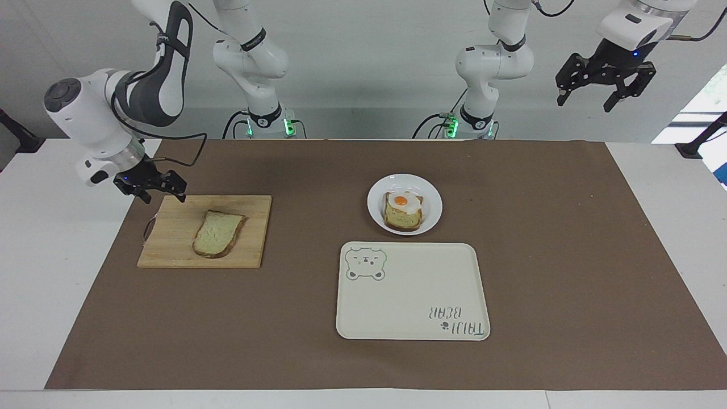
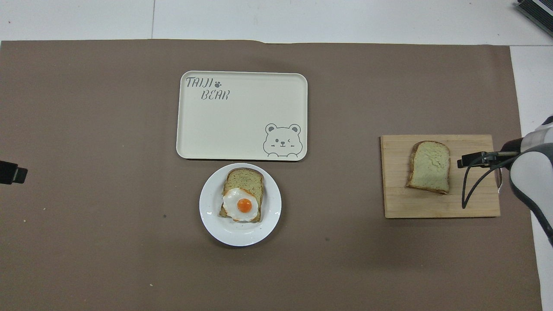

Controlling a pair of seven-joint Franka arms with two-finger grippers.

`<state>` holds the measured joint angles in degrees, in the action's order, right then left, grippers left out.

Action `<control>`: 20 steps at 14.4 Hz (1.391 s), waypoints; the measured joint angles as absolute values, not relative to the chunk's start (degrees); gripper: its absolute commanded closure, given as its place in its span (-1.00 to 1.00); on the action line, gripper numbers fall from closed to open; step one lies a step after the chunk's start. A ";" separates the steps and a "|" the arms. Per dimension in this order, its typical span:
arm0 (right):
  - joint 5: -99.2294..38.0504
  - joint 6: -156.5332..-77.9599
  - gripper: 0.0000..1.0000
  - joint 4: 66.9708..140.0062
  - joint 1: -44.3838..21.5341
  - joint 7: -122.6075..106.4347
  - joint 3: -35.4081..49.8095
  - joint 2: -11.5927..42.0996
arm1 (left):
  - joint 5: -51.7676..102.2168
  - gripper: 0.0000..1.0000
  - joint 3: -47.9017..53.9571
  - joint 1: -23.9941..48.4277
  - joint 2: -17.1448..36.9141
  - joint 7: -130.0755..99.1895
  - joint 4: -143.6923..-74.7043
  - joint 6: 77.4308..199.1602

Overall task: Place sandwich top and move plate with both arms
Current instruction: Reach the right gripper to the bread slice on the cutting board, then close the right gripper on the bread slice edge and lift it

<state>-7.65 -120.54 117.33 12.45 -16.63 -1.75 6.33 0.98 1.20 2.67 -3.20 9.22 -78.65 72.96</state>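
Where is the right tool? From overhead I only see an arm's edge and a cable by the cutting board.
Observer: The right tool hovers over the handle side of the cutting board, short of the sandwich top.
Operator: Open or holding something?
Observer: Open and empty.
Operator: And the left tool?
Observer: The left tool hangs high at the left arm's end of the table, open; that arm waits.
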 measured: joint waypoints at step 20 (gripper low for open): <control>-12.61 -128.88 0.77 124.18 11.97 -16.63 -1.84 10.37 | 1.49 -1.00 1.86 2.68 -3.20 9.12 -78.75 72.96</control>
<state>-12.61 -128.88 124.18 11.97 -16.63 -1.84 10.37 1.49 1.86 2.68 -3.20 9.12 -78.75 72.96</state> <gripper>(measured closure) 0.194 0.000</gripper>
